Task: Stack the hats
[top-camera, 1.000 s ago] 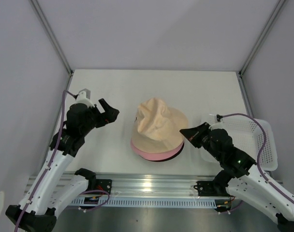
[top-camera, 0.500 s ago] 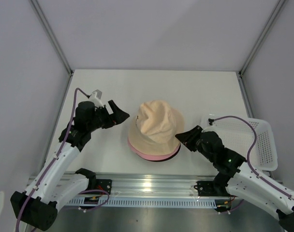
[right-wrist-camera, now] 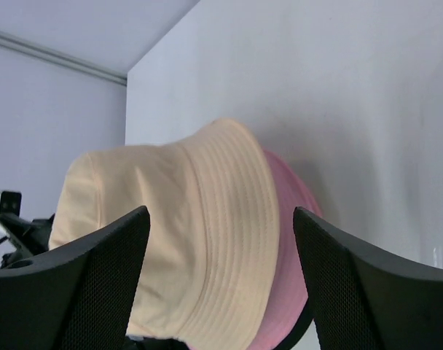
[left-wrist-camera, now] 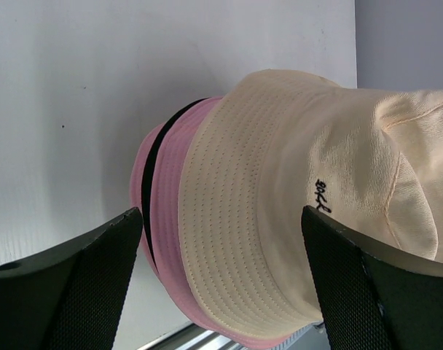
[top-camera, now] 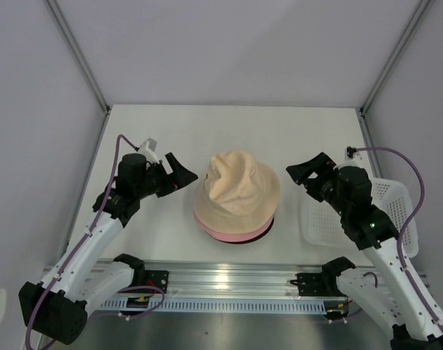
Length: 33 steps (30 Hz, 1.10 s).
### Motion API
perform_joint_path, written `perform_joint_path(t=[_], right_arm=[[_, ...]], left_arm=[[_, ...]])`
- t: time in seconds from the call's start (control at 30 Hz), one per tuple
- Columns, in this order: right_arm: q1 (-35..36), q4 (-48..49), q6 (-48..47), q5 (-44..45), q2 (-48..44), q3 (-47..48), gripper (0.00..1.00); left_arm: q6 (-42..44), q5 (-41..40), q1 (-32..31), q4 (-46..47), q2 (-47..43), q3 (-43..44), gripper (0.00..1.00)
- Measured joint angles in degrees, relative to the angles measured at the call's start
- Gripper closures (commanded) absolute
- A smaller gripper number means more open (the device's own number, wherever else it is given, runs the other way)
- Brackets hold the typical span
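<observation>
Four hats sit stacked in the middle of the table. The beige hat (top-camera: 236, 191) is on top, its small dark stitched mark facing the left wrist view (left-wrist-camera: 321, 197). Under it a pink hat (top-camera: 232, 235) shows as a brim ring, and the black hat (left-wrist-camera: 149, 182) shows only as a thin dark edge above a second pink hat. My left gripper (top-camera: 179, 175) is open just left of the stack, its jaws wide and not touching it (left-wrist-camera: 221, 222). My right gripper (top-camera: 309, 173) is open to the right of the stack, clear of the brim (right-wrist-camera: 220, 219).
A white perforated basket (top-camera: 402, 200) stands at the right edge of the table, partly under my right arm. The metal rail (top-camera: 221, 281) runs along the near edge. Grey walls close in the left, the right and the back.
My right gripper has opened, let go of the beige hat's brim and pulled back up and right. My left gripper has moved right, closer to the stack. The beige hat has settled.
</observation>
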Motion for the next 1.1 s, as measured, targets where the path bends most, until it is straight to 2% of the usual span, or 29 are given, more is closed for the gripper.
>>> perform_joint_path(t=[0.1, 0.2, 0.4, 0.5, 0.63, 0.73, 0.8, 0.83, 0.87, 0.97, 1.1], right_arm=[[-8.61, 2.40, -2.19, -8.98, 4.44, -0.13, 0.22], [-13.25, 5.77, -2.95, -16.37, 9.40, -2.34, 0.22], [-14.10, 11.54, -2.86, -27.50, 16.33, -7.48, 0.25], [-13.97, 15.26, -2.16, -30.47, 17.07, -8.46, 0.25], [-13.05, 20.11, -1.09, -32.68, 17.99, -8.68, 0.32], [-12.04, 22.29, -0.72, -33.33, 19.47, -8.68, 0.40], [-11.45, 23.30, -0.52, -33.53, 20.55, -8.70, 0.52], [-11.08, 23.80, -0.42, -33.51, 21.05, -8.70, 0.59], [-10.86, 24.11, -0.35, -33.46, 21.49, -8.72, 0.77], [-10.45, 24.79, -0.44, -32.98, 22.64, -8.96, 1.00], [-8.68, 24.50, -0.72, -30.62, 21.99, -9.62, 1.00]], left_arm=[[-0.57, 0.04, 0.00, -0.39, -0.02, -0.11, 0.09], [-1.03, 0.33, 0.00, -0.44, -0.07, -0.11, 0.09], [-1.03, 0.81, 0.00, -0.74, -0.79, -0.11, 0.10], [-1.03, 0.96, 0.00, -0.79, -0.76, -0.11, 0.11], [-1.42, 1.36, 0.00, -0.76, -0.66, -0.11, 0.12], [-1.44, 1.62, 0.00, -0.74, -0.59, -0.11, 0.12], [-1.46, 1.99, 0.00, -0.74, -0.59, -0.11, 0.13], [-1.49, 2.23, 0.00, -0.74, -0.59, -0.11, 0.13], [-1.51, 2.40, 0.00, -0.74, -0.59, -0.11, 0.15], [-2.01, 2.82, 0.00, -0.70, -0.61, -0.17, 0.19], [-4.17, 3.52, 0.00, 0.59, -1.33, -2.29, 0.26]])
